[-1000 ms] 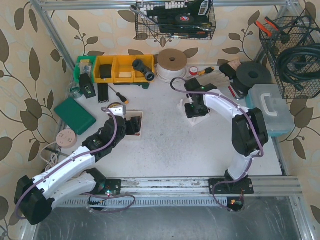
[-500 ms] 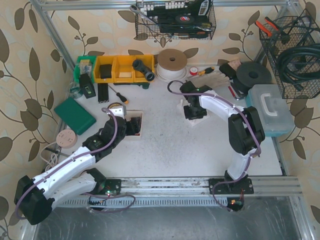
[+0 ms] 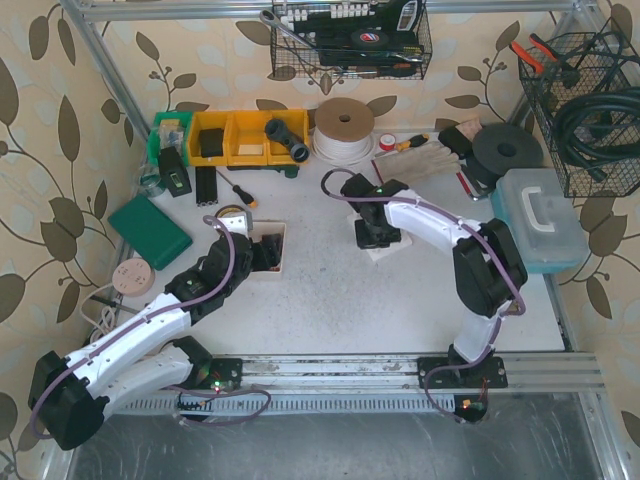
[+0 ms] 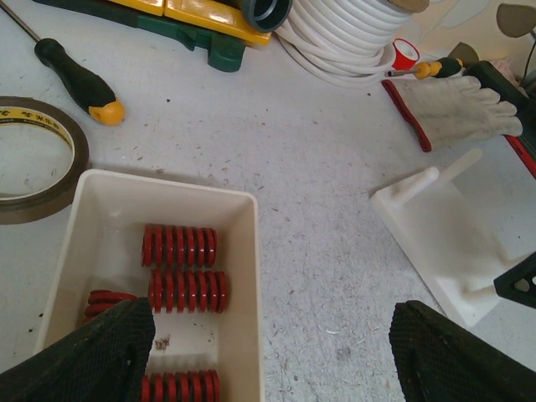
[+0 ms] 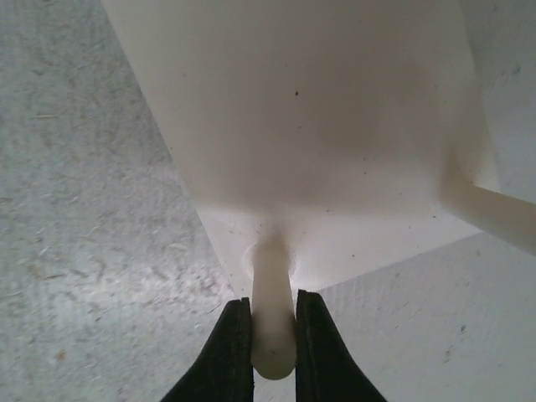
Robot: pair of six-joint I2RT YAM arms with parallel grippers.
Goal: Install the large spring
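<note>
Several red springs lie in a cream box, which also shows in the top view. My left gripper is open and empty, hovering over the box's right wall; in the top view it sits by the box. A white fixture with upright pegs lies on the table right of the box. My right gripper is shut on one white peg of this fixture; in the top view it stands over the fixture.
A tape roll, a screwdriver, a white hose coil and a work glove lie behind the box. Yellow bins, a green case and a teal toolbox ring the table.
My right gripper has moved a little toward the front of the table and has closed on a peg of the white fixture. The left arm has not moved.
</note>
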